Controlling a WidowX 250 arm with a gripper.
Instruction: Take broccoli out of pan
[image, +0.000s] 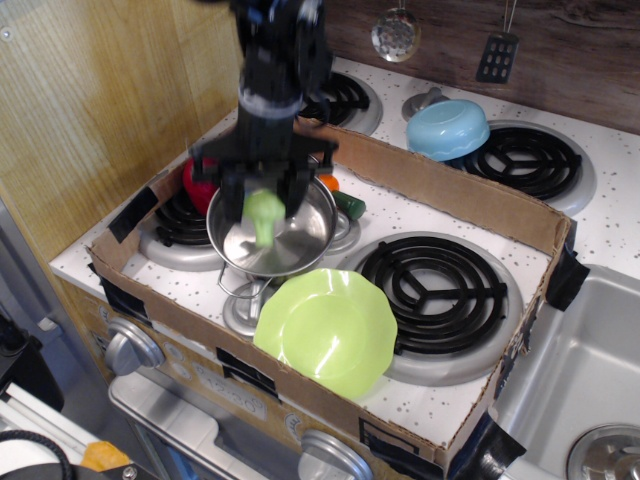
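The light-green broccoli (263, 214) hangs between the fingers of my gripper (262, 202), which is shut on its head. It is lifted clear above the bottom of the shiny steel pan (290, 247). The pan stands on the front left burner inside the cardboard tray, its wire handle (243, 288) pointing toward the front. My arm comes down from the top of the view, blurred by motion.
A lime-green plate (328, 330) lies just in front of the pan. A red pepper (198, 177) is left of the gripper, a dark green vegetable (350, 205) right of the pan. The cardboard wall (450, 190) rings the front burners. A light-blue bowl (447, 129) sits behind.
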